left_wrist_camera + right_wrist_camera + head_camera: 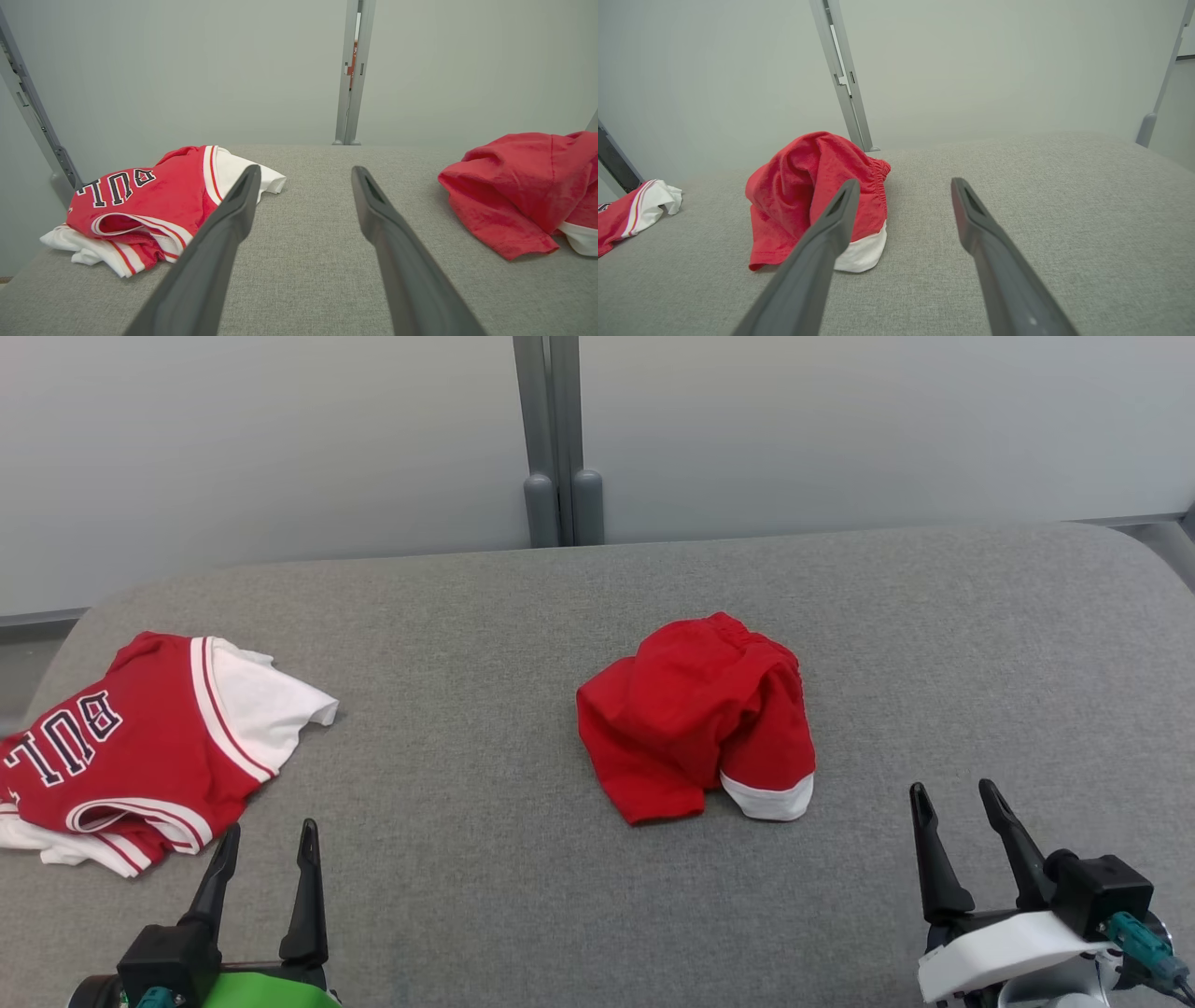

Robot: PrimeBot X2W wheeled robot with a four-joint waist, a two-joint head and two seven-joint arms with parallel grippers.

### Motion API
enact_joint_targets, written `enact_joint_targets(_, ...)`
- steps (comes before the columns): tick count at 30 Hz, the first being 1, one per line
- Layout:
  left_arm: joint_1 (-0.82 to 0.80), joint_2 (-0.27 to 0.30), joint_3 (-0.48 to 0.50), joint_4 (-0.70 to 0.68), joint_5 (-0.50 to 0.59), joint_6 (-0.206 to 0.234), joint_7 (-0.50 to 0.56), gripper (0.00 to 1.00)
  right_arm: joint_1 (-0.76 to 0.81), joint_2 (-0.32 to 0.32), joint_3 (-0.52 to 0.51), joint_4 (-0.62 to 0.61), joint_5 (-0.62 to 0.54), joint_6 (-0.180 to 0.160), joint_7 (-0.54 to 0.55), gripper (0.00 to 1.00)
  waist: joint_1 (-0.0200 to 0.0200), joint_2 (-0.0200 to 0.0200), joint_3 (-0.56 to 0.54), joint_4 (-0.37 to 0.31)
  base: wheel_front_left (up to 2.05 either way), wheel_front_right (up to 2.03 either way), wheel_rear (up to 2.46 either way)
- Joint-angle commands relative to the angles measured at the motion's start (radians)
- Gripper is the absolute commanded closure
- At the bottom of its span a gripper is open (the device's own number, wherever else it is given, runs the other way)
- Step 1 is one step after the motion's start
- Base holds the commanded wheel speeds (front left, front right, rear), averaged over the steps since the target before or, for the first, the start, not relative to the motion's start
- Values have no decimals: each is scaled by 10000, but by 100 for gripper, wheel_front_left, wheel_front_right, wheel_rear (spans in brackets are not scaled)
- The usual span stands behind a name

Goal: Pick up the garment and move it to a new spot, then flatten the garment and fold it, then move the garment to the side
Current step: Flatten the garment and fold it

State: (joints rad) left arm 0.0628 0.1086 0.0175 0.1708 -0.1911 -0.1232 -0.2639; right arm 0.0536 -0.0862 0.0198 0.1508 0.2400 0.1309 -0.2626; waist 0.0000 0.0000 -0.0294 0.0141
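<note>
A crumpled pair of red shorts [695, 714] with a white hem and an elastic waistband lies heaped in the middle of the grey padded table [485, 877]. The shorts [514, 186] show at the right of the left wrist view, and the shorts [808, 196] sit left of centre in the right wrist view. My left gripper [268, 845] stands open near the front left edge, holding nothing. My right gripper [954, 803] stands open at the front right, a short way right of and nearer than the shorts, also holding nothing.
A red and white jersey [131, 747] with dark lettering lies folded at the table's left edge, just beyond my left gripper. A grey post [555, 439] rises behind the table against a pale wall. Bare grey surface stretches to the right of the shorts.
</note>
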Motion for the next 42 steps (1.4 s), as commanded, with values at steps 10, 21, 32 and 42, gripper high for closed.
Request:
enact_joint_targets(10, -349, -154, -98, 157, 198, -74, -7, 0, -1470, -825, 462, 791, 73, -3, -34, 0, 0, 0, 289, 277, 0, 0, 0)
enact_joint_targets(21, -972, -330, -570, 352, 267, -76, -7, 0, -3410, -1441, 1133, 3310, 415, -3, -34, 0, 0, 0, 1140, 957, 0, 0, 0)
enact_joint_targets(32, -1472, -450, -959, 530, 269, -77, -9, 0, -4590, -1233, 1925, 5879, 907, -3, -33, 0, 0, 0, 1612, 1361, 0, 0, 0)
enact_joint_targets(42, -1718, -433, -1195, 730, 193, -77, -7, 0, -5034, -922, 2211, 7597, 1491, -3, -33, 0, 0, 0, 1705, 1641, 0, 0, 0)
